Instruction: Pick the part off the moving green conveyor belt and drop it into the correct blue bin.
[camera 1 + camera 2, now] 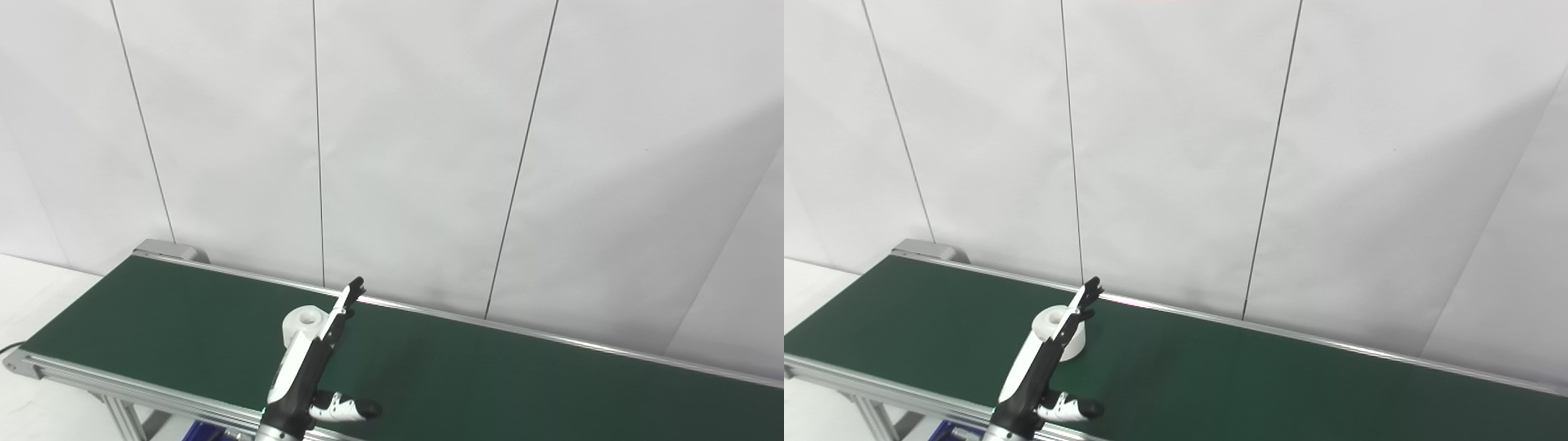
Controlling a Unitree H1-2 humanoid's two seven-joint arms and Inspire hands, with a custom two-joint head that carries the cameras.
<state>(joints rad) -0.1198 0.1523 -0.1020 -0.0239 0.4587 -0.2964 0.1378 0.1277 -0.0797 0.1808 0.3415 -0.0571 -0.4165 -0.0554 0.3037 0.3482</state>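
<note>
The robot hand (1044,367), the left one, reaches over the belt (1274,380) spread wide and empty, fingers beside the white part (1053,327) near the belt's far edge. Since the belt moves, closing late could miss or tip the part. The right eye view shows more of the part; the left hides more of it.

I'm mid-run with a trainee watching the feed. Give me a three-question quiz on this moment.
1. True or false: the left hand holds the white part.
2. What does the part rest on?
3. The thumb points: A) toward the part B) away from it, to the picture's right.

Key: 1. False; the hand is open, fingers extended in front of the part. 2. The green belt. 3. B.
</note>
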